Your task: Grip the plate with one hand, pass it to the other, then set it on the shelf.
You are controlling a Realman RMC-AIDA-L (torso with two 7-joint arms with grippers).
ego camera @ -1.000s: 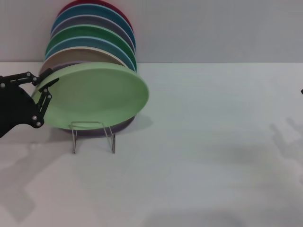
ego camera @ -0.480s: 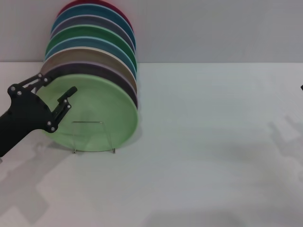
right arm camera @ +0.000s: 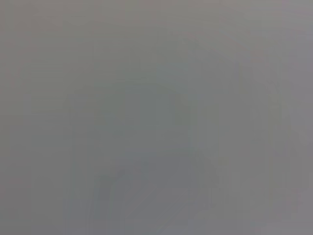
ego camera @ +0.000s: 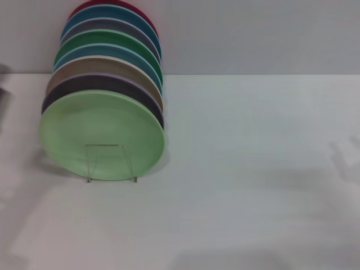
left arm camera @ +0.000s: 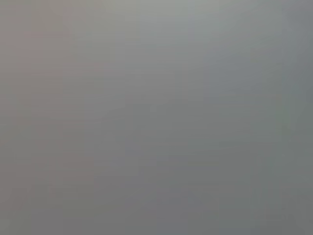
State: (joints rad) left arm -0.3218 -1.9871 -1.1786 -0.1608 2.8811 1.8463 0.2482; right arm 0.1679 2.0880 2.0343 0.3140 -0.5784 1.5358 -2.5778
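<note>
The light-green plate (ego camera: pixel 101 132) stands upright at the front of a row of plates in the thin metal wire shelf (ego camera: pixel 111 163), seen in the head view at left of centre. The shelf's wire front stand crosses the plate's lower edge. No gripper touches the plate. Neither gripper shows in the head view. Both wrist views show only plain grey and none of the task's things.
Behind the light-green plate stand several more plates: a lilac plate (ego camera: pixel 143 98), a beige one, a blue one, a darker green plate (ego camera: pixel 112 39) and others up to a red one. The white table (ego camera: pixel 253 169) stretches to the right and front.
The left gripper let go of the light-green plate, which settled upright in the shelf. The gripper then drew back to the left and left the head view.
</note>
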